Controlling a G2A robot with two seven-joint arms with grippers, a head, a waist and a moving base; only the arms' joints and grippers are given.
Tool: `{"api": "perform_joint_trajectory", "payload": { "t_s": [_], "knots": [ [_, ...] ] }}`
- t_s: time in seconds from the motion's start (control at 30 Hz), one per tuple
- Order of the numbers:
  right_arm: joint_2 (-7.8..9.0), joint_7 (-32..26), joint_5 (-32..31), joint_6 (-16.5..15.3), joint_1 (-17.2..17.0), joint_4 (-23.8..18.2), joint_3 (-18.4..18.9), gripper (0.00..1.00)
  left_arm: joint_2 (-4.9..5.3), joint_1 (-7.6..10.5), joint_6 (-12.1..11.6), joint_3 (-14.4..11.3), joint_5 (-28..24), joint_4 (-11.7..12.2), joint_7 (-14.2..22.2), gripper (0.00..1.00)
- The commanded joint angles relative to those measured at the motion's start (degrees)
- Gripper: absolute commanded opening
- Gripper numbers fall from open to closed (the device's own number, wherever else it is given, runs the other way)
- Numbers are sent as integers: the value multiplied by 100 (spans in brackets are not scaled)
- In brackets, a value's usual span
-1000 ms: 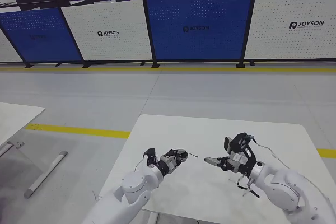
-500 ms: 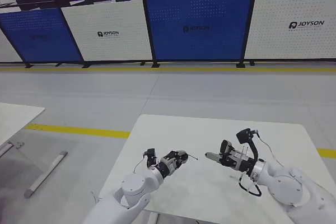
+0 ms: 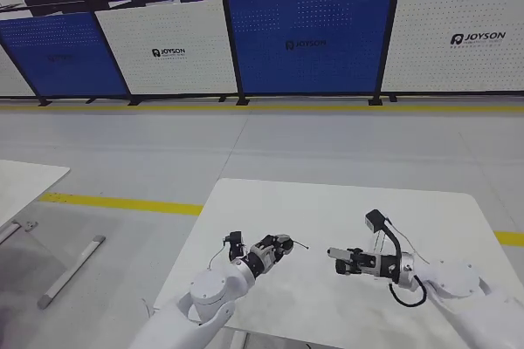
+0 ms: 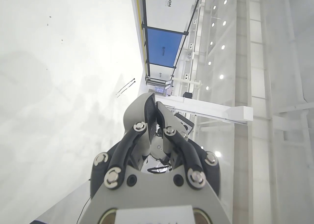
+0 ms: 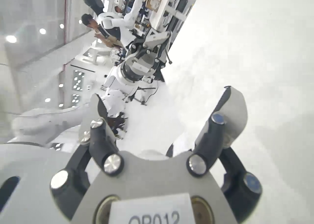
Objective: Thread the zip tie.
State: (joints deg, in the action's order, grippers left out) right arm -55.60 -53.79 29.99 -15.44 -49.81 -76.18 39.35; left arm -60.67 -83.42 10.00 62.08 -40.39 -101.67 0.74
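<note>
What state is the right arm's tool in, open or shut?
Open: on the right tool the jaws stand wide apart, with nothing held between them.

From the top view, the zip tie [image 3: 300, 244] jutting from my left gripper [image 3: 282, 242] is so thin a line that I cannot tell head from tail, and in the left wrist view the pressed-together pads [image 4: 150, 114] hide whatever length sits between them. Far off on the table [image 4: 61, 63], two loose ties [image 4: 126, 86] are too small to tell whether they touch. My right arm [image 3: 458, 281] is cut off by the top view's lower edge.
</note>
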Motion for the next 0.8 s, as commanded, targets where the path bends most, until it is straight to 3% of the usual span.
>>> {"api": "perform_joint_trajectory", "payload": {
  "t_s": [0.0, 0.4, 0.47, 0.6, 0.77],
  "knots": [
    [-4, -36, 3, 1, 16, 18, -2, 100, 0, 0, 0, 0, 0, 0, 0, 0],
    [-6, -5, 11, 12, 0, 19, 1, 100, 0, 0, 0, 0, 0, 0, 0, 0],
    [-26, -28, 155, 264, -54, 22, 1, 100, 0, 0, 0, 0, 0, 0, 0, 0],
    [-172, 167, 1, 1199, 185, 47, -184, 100, 0, 0, 0, 0, 0, 0, 0, 0],
    [-456, 93, 150, 1228, 491, 195, -470, 100, 0, 0, 0, 0, 0, 0, 0, 0]
  ]
}}
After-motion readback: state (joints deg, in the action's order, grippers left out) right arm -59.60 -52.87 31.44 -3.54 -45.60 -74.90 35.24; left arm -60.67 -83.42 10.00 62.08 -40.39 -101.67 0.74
